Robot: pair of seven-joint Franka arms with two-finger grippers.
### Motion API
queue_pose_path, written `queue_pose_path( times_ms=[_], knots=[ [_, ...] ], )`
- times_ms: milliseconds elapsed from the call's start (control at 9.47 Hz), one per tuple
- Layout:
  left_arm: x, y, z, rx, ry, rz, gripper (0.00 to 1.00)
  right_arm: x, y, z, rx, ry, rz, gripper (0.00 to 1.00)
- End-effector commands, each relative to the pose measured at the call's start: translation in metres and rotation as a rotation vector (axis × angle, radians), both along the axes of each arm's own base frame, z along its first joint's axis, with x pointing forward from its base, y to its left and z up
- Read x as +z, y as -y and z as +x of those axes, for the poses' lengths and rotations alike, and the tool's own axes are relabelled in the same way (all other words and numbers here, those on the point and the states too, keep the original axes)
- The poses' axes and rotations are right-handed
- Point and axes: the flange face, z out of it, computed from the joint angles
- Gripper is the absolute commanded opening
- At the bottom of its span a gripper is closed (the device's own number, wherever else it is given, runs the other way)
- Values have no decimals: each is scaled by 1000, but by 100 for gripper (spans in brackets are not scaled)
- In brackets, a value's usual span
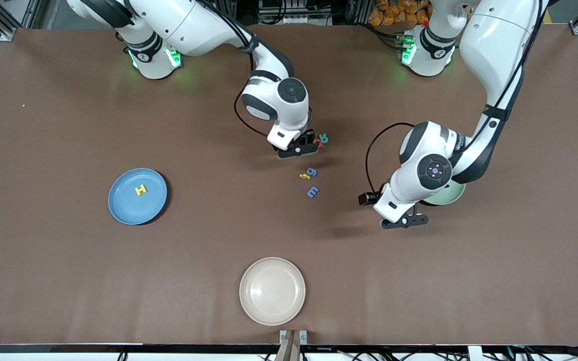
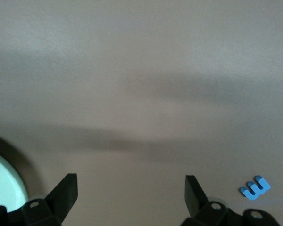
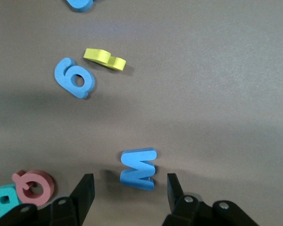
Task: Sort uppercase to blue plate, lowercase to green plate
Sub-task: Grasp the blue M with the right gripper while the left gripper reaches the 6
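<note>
My right gripper (image 1: 299, 148) stands low over the table, open, with its fingers on either side of a blue capital M (image 3: 138, 168) and gaps on both sides. Beside it lie a red Q (image 3: 34, 186) and a teal letter (image 3: 2, 200). A blue g (image 1: 311, 172), a yellow i (image 1: 303, 176) and a small blue m (image 1: 312, 191) lie nearer the front camera. The blue plate (image 1: 121, 205) holds a yellow H (image 1: 141, 189). My left gripper (image 1: 404, 220) hangs open and empty beside the green plate (image 1: 449, 196), which that arm partly hides.
A cream plate (image 1: 272, 291) sits near the table's front edge. The left wrist view shows the small blue m (image 2: 254, 187) and the green plate's rim (image 2: 4, 183) on bare brown table.
</note>
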Motion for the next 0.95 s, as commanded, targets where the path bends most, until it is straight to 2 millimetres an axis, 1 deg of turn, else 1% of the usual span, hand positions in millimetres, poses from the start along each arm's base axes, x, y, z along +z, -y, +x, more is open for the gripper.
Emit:
queue_pose_path(
  times_ms=[0,211,317,422,528,634,739,845],
  knots=[
    [-4,13,1,-9,12,12,100,-11,-1,1,1,6,2,68],
    [-14,14,0,-50,23,53,100,-15,1,3,-5,5,-5,60],
    [-15,22,-4,-50,18,48,100,-18,2,2,-3,1,-7,57],
    [-23,44,-16,-39,6,52,100,-21,3,3,-6,-2,-11,48],
    [-16,58,-6,16,25,35,100,-21,4,4,-6,1,-14,22],
    [-16,62,-1,60,28,29,100,-20,6,5,-9,-1,-20,0],
    [-20,62,-1,89,19,32,100,-16,11,12,-22,-1,-26,0],
    [-21,62,-1,110,18,34,100,-10,15,17,-32,-5,-49,0]
  ],
)
